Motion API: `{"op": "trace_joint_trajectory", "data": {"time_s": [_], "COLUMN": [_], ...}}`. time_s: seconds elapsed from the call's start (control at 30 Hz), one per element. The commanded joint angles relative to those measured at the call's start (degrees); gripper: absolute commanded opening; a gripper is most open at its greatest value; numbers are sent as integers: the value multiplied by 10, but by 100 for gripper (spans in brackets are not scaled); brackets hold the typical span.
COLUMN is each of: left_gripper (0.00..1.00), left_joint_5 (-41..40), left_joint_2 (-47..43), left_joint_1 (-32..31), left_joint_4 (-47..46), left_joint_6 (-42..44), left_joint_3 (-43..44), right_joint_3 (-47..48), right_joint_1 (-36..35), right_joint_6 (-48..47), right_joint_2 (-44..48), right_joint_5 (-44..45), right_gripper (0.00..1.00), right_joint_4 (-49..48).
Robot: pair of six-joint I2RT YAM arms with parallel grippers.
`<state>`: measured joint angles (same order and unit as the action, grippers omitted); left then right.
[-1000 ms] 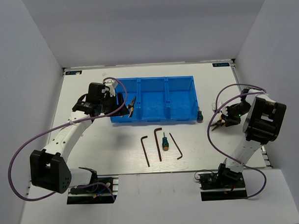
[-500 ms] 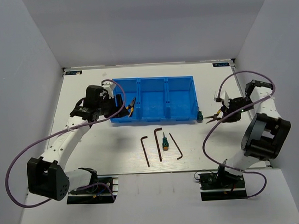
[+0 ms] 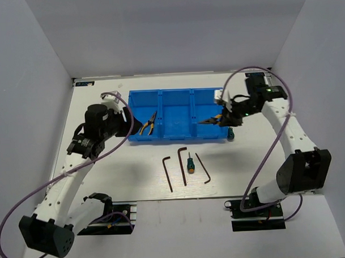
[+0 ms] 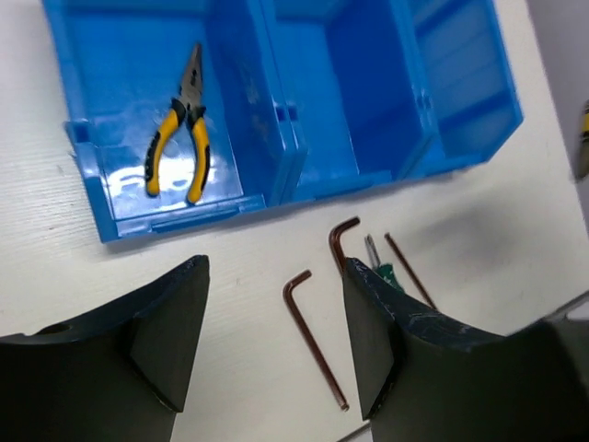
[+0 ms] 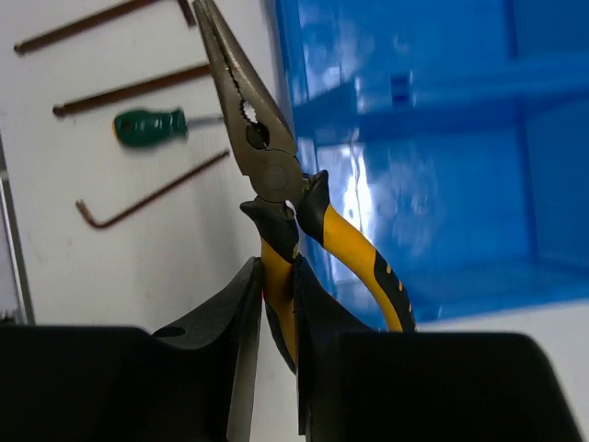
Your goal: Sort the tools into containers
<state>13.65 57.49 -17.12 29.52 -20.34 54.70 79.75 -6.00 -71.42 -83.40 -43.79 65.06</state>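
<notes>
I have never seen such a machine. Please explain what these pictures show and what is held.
Two robot arms stand at a white table. One picture looks down from above; the other two come from a camera on each wrist. The right gripper is shut on yellow-handled pliers at the right end of the blue bin. The left gripper is open and empty. Another pair of pliers lies in the bin's left compartment. Hex keys and a screwdriver lie on the table.

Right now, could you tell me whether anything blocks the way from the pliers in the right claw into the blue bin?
Nothing visible does. The right claw holds the yellow-handled long-nose pliers over the right compartment of the blue three-compartment plastic bin, and that compartment looks empty below them.
</notes>
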Motion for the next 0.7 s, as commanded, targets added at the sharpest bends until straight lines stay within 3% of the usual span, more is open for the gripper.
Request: {"op": "trace_joint_trajectory", "data": {"time_s": [0.0,0.17,0.4,0.67], "left_gripper": [70,68,68,66], "left_joint_5": [-71,-100,-120,-120], "left_joint_2": [-55,-122,-180,-221], "left_joint_1": [-3,-3,-3,-3], "left_joint_4": [-6,16,53,65], "left_joint_6": [-48,-85,-111,-124], "left_joint_3": [-7,-41,-83,-113], "right_joint_3": [49,144,375,415], "right_joint_1": [-86,-217,-322,-400], "right_joint_6": [195,275,259,232], "right_joint_2": [-18,-125,-330,-411], "right_joint_5": [27,165,295,339], "right_gripper": [0,0,0,0], "right_joint_4": [-211,-307,-319,-355]}}
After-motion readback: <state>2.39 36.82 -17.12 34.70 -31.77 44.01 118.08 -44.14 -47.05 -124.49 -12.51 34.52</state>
